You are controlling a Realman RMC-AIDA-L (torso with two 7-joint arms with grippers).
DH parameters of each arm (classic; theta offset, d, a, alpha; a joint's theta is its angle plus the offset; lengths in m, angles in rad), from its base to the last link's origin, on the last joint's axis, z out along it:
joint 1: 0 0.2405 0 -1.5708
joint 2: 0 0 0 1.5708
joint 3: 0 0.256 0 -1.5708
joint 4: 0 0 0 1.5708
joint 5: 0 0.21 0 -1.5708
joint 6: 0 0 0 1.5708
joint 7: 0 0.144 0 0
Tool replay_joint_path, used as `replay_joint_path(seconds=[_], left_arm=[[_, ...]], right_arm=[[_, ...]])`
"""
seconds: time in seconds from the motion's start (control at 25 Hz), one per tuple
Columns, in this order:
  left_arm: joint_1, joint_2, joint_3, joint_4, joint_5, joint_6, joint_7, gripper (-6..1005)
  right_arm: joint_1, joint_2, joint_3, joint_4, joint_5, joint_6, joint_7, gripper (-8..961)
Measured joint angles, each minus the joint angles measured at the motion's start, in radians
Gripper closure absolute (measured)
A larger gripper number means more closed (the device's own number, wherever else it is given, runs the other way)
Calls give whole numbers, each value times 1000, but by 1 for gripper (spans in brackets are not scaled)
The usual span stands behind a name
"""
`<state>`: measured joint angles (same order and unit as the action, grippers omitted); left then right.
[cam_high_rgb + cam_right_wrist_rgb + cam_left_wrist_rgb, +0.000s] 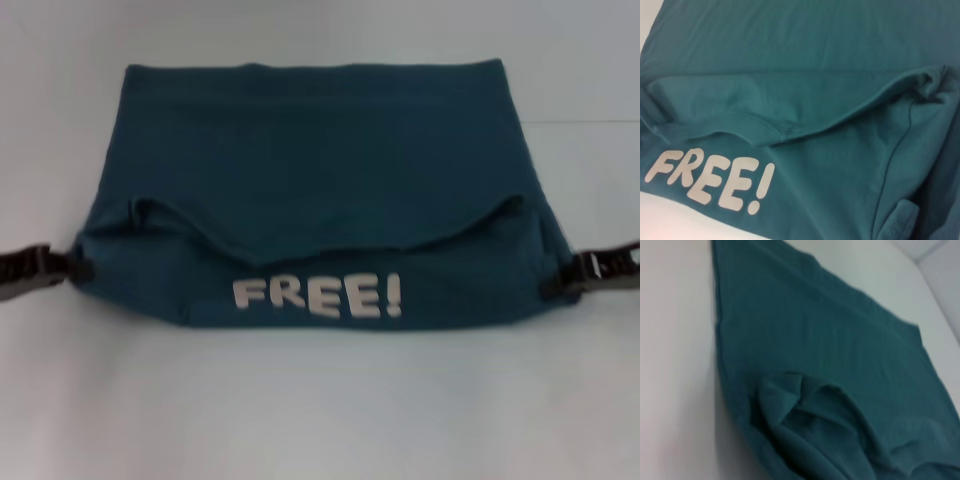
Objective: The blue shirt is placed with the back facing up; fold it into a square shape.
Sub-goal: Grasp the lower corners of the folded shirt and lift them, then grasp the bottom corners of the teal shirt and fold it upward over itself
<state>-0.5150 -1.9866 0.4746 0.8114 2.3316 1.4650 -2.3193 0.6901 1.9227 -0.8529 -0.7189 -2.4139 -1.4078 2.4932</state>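
The left end effector (72,266) sat at the left side of the blue shirt (320,170), low over the desk (320,410) toward its near-left part, its black tip touching the cloth at the near left corner of the fold. Whether its fingers were apart or together on the fabric could not be told. The right end effector (560,280) sat opposite, at the shirt's near right corner, its black tip likewise meeting the cloth edge; its fingers' state could not be told either.

Between them, the shirt lay spread across the middle of the desk, reaching toward the far edge, with its far hem straight and roughly parallel to that edge. The near portion was turned over onto the rest, so that a band of the front showed along the near side, bearing the white "FREE!" lettering (318,297). Above the lettering the folded-over edge ran in a loose, sagging curve from one corner to the other, with small bunched folds near each end effector.

In the left wrist view the shirt (830,355) showed a plain smooth expanse and a rumpled pocket of cloth close to the camera. In the right wrist view the shirt (805,45) showed the lettering (710,180), a seam and the curved folded edge.
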Motion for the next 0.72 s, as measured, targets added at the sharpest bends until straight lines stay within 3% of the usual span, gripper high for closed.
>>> replay_joint_path(seconds=[0.24, 0.56, 0.72], left_arm=[[55, 1, -2, 99, 82, 219, -5, 998], [98, 1, -22, 147, 196, 445, 55, 998], [105, -1, -24, 150, 247, 480, 72, 998]], right_arm=[[-68, -12, 5, -51, -20, -184, -5, 895], [-154, -11, 0, -73, -42, -335, -47, 896], [-182, -14, 14, -65, -55, -360, -83, 896]])
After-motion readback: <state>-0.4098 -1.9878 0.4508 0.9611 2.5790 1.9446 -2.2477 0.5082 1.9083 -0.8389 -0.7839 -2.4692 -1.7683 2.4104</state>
